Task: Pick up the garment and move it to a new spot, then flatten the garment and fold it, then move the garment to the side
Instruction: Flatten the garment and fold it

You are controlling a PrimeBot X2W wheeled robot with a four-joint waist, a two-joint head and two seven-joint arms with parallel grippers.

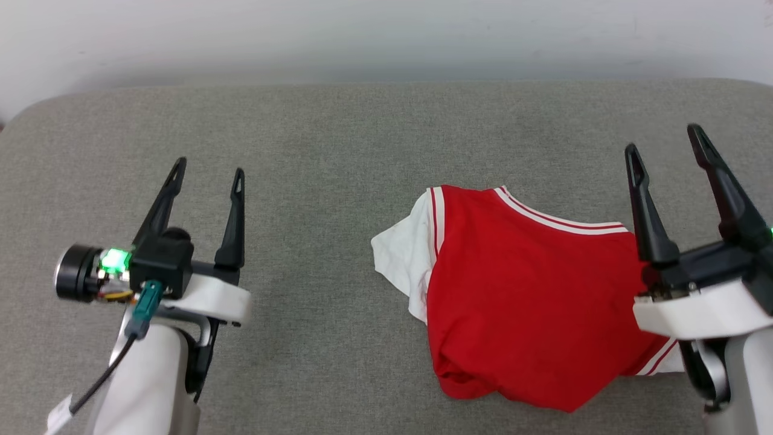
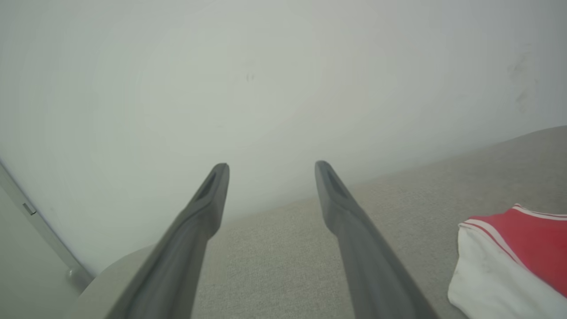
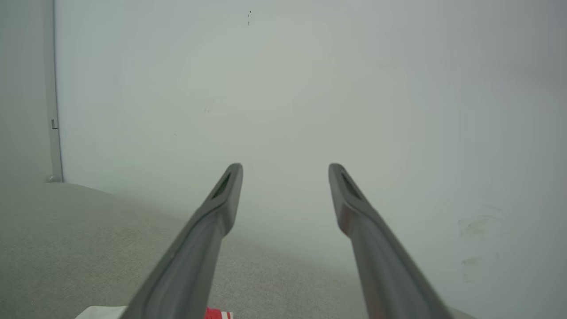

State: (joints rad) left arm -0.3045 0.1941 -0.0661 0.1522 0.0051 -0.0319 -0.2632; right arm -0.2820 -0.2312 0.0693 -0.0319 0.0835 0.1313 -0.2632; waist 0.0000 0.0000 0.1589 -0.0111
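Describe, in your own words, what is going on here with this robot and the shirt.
A two-armed robot faces a grey padded surface. The garment, a red T-shirt with white sleeves, lies on it mostly spread out but rumpled at its lower end, plain red side up. Nothing is being held at this moment. The right gripper is open at the shirt's right edge, and the left gripper is open well off to the left, apart from the cloth.
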